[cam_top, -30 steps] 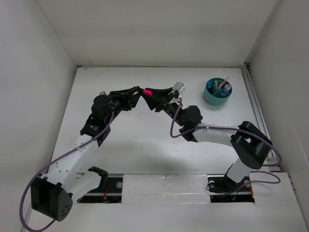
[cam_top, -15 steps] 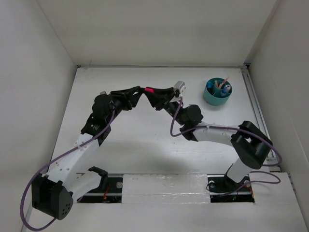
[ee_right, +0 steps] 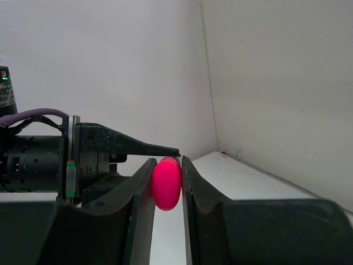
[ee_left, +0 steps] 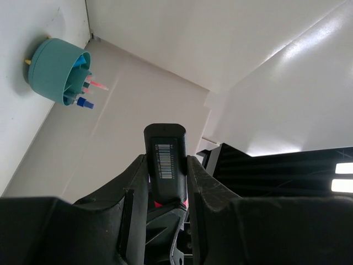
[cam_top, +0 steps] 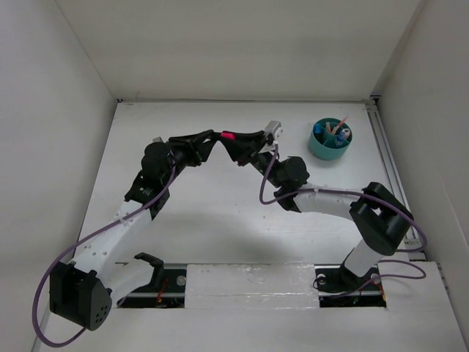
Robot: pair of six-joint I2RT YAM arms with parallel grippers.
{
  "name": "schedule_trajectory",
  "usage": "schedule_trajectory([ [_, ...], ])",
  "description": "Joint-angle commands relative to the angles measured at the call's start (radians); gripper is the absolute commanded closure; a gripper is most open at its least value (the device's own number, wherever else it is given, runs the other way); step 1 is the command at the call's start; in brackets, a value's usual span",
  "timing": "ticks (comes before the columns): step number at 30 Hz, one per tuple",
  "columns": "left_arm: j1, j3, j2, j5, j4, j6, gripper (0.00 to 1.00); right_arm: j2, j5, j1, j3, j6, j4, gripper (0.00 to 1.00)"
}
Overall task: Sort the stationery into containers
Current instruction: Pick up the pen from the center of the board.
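Note:
A black marker with a pink cap (cam_top: 226,136) hangs in the air between my two grippers above the table's far middle. My left gripper (cam_top: 211,137) is shut on the black barrel, whose barcode label shows in the left wrist view (ee_left: 165,160). My right gripper (cam_top: 236,139) is shut on the pink cap (ee_right: 166,183), which sits squeezed between its fingers. The round teal organiser (cam_top: 322,152) stands at the far right and holds several pens and pencils. It also shows in the left wrist view (ee_left: 47,66).
White walls enclose the table on the left, back and right. A metal rail (cam_top: 392,169) runs along the right edge beside the organiser. The left gripper's finger (ee_right: 132,147) shows just behind the cap in the right wrist view.
Both grippers and the marker between them have drifted slightly toward the far side. The left grip is unchanged, and the right gripper has closed on the cap.

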Motion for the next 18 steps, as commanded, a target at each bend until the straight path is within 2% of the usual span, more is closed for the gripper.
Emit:
schedule_trajectory([
  [1,0.001,0.036,-0.001,0.034,0.042,0.053,1.00,-0.005,-0.092,-0.019,0.053,0.038,0.524,1.00],
  [8,0.001,0.045,0.029,0.101,0.069,0.111,1.00,0.004,-0.163,-0.048,0.093,0.080,0.492,1.00],
  [14,0.001,0.054,0.029,0.102,0.049,0.133,1.00,-0.005,-0.191,-0.048,0.102,0.080,0.472,1.00],
  [18,0.001,0.025,0.019,0.092,0.049,0.133,0.98,-0.015,-0.212,-0.048,0.122,0.068,0.377,1.00],
])
